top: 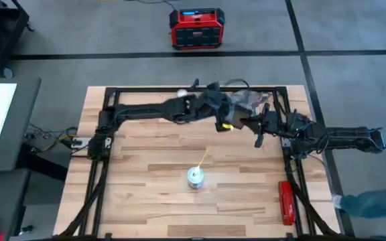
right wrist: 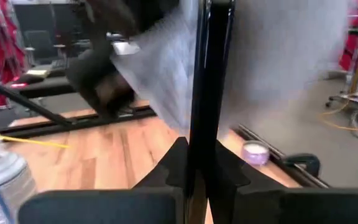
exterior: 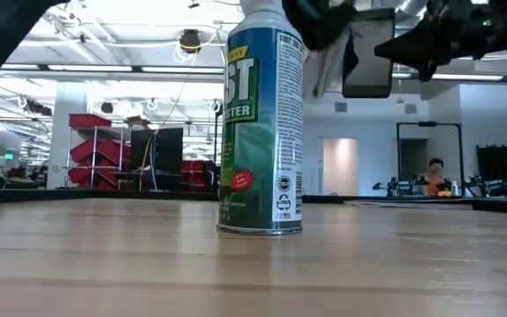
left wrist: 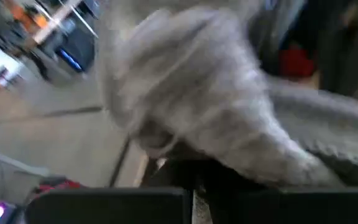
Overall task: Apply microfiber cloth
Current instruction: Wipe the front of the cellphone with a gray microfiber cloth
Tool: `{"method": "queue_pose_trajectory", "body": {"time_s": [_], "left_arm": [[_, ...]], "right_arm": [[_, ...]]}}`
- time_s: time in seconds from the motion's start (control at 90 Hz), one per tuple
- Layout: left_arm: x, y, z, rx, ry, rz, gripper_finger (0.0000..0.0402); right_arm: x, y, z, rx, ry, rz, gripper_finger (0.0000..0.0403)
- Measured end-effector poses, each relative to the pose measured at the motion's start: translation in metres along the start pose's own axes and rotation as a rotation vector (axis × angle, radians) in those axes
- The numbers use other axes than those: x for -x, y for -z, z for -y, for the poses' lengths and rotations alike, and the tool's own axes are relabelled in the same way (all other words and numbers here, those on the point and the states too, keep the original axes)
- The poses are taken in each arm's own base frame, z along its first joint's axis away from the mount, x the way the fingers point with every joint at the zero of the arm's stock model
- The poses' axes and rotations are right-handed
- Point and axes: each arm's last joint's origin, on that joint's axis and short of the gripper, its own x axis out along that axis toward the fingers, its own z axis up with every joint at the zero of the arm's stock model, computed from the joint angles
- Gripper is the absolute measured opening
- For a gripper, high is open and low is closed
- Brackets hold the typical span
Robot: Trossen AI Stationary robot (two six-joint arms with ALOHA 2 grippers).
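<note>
The black phone point(exterior: 368, 53) is held upright and edge-up above the table's far right part, with my right gripper point(top: 260, 130) shut on it. In the right wrist view the phone point(right wrist: 210, 74) shows edge-on as a dark bar. The pale grey-blue microfiber cloth point(right wrist: 166, 68) hangs against the phone's face on the left arm's side. My left gripper point(top: 216, 102) is shut on the cloth point(left wrist: 191, 93), which bunches up in front of its fingers. Both grippers are well above the wood. My left gripper holds a bunched part of the cloth point(left wrist: 166, 140), several layers gathered; the cloth itself hides the fingertips. It comes level from the table's left side, and the cloth is clear of the table, lying against the phone. My right gripper pinches the phone's right-hand long side between its two fingers, one on each flat face. The fingers point(right wrist: 229, 171) come level from the table's right side. The phone stands upright beyond the fingers, lifted clear of the table.
A duster spray can point(top: 195, 177) with a thin yellow straw stands at the table's near middle. A red tool point(top: 286, 201) lies by the near right edge. A small purple-white roll point(right wrist: 255, 151) sits by the black frame rail point(top: 179, 89). A person's trouser leg shows at right.
</note>
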Motion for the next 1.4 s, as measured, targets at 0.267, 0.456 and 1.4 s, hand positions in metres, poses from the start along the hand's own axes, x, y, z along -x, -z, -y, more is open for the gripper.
{"method": "queue_pose_trajectory", "body": {"time_s": [0.267, 0.456, 1.4], "left_arm": [[0.005, -0.004, 0.005, 0.011, -0.055, -0.003, 0.0], [0.017, -0.01, 0.013, 0.01, -0.023, 0.007, 0.0], [0.001, 0.008, 0.044, 0.136, -0.016, 0.118, 0.0]], "right_arm": [[0.004, -0.006, 0.013, 0.05, 0.115, 0.03, 0.0014], [0.012, -0.01, 0.023, 0.042, 0.222, 0.055, 0.0014], [0.016, -0.018, 0.014, -0.027, 0.118, 0.142, 0.0014]]}}
